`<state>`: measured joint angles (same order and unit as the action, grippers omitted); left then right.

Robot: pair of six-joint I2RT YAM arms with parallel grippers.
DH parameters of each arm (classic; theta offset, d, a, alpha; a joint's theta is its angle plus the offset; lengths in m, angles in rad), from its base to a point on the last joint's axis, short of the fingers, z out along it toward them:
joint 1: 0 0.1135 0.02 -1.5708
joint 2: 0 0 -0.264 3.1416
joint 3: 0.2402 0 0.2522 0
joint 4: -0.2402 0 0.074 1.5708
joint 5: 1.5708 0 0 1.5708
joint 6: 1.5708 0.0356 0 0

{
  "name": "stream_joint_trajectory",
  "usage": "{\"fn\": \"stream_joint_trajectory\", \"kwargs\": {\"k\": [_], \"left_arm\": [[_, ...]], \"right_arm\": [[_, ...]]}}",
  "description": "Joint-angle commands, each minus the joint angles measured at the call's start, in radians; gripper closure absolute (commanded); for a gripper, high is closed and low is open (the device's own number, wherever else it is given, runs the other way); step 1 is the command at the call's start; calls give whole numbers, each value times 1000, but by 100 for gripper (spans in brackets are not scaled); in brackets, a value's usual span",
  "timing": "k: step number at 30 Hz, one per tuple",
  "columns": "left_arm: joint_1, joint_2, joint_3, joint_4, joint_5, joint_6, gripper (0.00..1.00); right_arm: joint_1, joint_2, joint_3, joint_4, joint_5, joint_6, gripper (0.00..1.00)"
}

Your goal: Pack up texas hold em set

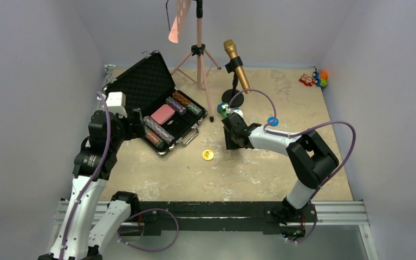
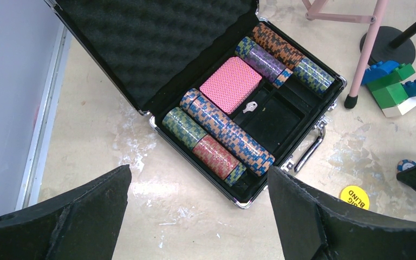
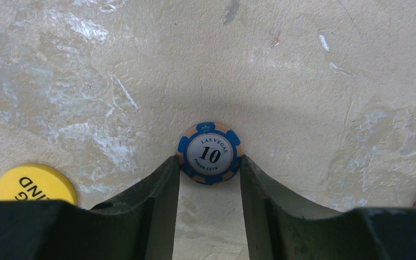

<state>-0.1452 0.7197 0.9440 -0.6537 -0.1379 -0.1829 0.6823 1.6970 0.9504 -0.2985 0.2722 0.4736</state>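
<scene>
Black silver-edged briefcase (image 1: 141,89) is lying open on the left of the surface (image 1: 238,179), with its foam lid leaning back. Left jaws are hanging spread wide over the case's near corner and gripping nothing; their fingers (image 2: 76,216) are framing the case in the wrist view. Chip rows (image 2: 225,135) are lying along both sides of the tray. Pink card deck (image 2: 231,84) is sitting between them, with a small key (image 2: 250,106) just beside it. Yellow button (image 1: 208,155) is lying flat on the surface right of the case handle (image 2: 309,151), not touching it. Right of the button, the right jaws are sitting low on the surface and pinching a lone blue chip (image 3: 209,153) marked 10. Both fingertips (image 3: 165,184) are touching its rim, and the chip is lying flat. Green and blue blocks (image 2: 392,86) are sitting behind the right jaws, near the gold microphone (image 1: 236,65) stand.
</scene>
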Motion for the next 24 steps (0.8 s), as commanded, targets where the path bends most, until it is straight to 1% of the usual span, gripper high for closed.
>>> {"fn": "stream_joint_trajectory", "kwargs": {"k": [1,4,9,19,24], "left_arm": [[4,-5,-6,22,5,-15,1],[3,-4,-9,25,21,-27,2],[2,6,-13,31,70,-61,4],[-13,55,-42,91,258,-229,7],[-55,105,-118,195,369,-349,9]], "right_arm": [[1,8,-8,-23,6,11,74],[2,-22,3,-15,-5,-11,81],[2,-67,16,7,-43,-50,84],[34,-106,11,52,-80,-135,86],[100,-109,25,80,-90,-196,87]]}}
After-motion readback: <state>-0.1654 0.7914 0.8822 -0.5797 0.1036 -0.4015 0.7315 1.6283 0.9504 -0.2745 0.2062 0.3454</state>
